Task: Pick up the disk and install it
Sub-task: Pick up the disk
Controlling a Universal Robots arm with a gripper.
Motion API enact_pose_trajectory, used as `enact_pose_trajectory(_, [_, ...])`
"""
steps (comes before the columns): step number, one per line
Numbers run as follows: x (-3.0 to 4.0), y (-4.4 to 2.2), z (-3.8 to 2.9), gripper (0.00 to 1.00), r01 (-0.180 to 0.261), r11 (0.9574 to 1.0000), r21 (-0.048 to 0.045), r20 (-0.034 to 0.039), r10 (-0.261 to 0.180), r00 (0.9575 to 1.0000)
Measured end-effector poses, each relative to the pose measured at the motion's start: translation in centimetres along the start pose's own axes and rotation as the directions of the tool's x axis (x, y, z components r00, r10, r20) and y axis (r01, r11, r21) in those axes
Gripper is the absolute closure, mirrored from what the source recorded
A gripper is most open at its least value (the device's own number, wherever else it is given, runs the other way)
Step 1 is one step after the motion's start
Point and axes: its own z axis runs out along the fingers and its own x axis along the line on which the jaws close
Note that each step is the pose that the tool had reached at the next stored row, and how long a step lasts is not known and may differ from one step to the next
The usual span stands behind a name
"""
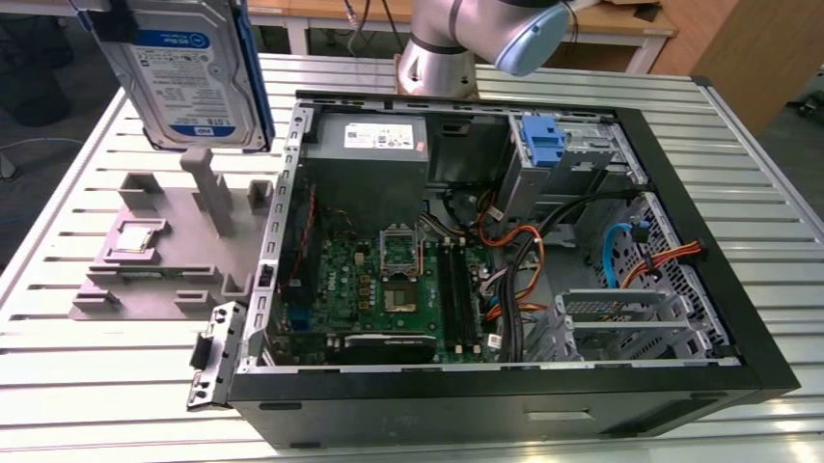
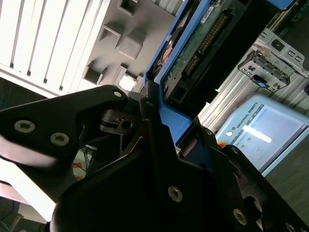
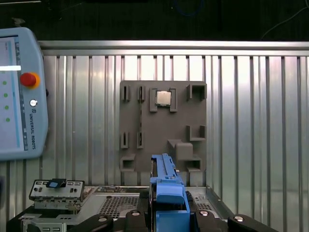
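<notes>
Disk: the disk [image 1: 184, 72] is held high in the air. The exterior view shows it over the grey fixture [image 1: 168, 256] and to the exterior view's left of the open computer case [image 1: 451, 420], touching neither.
Grip: the gripper [image 2: 153, 118] has its fingers [image 2: 82, 111] closed narrow on a thin edge of the disk's blue carrier [image 3: 167, 186].
Step in hand: this looks like a carry with the disk lifted clear. An edge hold on smooth plastic could let it pivot, so the move wants a slow pace, the carrier square in the clamp, and good room from the fixture's posts and the case wall.
Disk surfaces: flat silver metal face with a white-and-blue label, a green circuit board [image 2: 203, 43] underneath, and a carrier of glossy moulded plastic.
Fixture: matte grey block with square pockets and upright posts, and a small chip [image 3: 164, 98] seated in one pocket.
Table: the table [image 1: 77, 376] is made of pale ribbed metal slats.
</notes>
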Motion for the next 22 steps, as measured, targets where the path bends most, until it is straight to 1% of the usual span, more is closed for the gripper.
enact_pose_trajectory(22, [0.01,-2.05,-0.01,0.63,0.0,1.0,0.0,0.0,0.0,1.0])
